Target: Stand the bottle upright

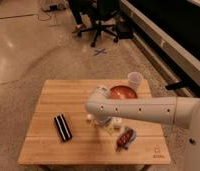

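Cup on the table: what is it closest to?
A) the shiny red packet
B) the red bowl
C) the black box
B: the cup stands right beside the red bowl at the table's far side, while the black box and the packet lie farther off. The gripper is down over the middle of the table.

My white arm [143, 107] reaches in level from the right and bends down at its wrist. My pincer [107, 124] points downward, low over the middle of the tabletop [53, 100].
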### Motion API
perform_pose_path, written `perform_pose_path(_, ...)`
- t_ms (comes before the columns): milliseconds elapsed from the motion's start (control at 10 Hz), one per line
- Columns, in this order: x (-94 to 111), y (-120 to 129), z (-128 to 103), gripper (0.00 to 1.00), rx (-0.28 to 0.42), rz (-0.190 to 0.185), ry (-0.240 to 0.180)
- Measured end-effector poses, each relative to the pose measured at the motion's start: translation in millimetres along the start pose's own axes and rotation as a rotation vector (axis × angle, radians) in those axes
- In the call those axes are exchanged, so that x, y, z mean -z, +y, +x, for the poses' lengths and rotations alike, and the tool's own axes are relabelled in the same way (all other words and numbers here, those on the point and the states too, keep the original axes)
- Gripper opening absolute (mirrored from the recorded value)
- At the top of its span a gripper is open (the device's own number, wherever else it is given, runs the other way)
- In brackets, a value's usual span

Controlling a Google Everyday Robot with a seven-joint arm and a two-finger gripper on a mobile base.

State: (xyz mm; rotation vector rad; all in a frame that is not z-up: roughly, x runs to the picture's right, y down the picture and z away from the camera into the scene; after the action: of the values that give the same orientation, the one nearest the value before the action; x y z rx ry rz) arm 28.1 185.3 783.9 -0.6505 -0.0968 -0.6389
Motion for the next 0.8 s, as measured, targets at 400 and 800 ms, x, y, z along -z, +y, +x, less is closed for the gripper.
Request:
perform_pose_path(400,17.6,-11.0,14.8,0.65,-0.039,0.022,-0.028)
perform_pose_path(800,8.3,-22.0,35.6,0.65,-0.088,0.007,0.039)
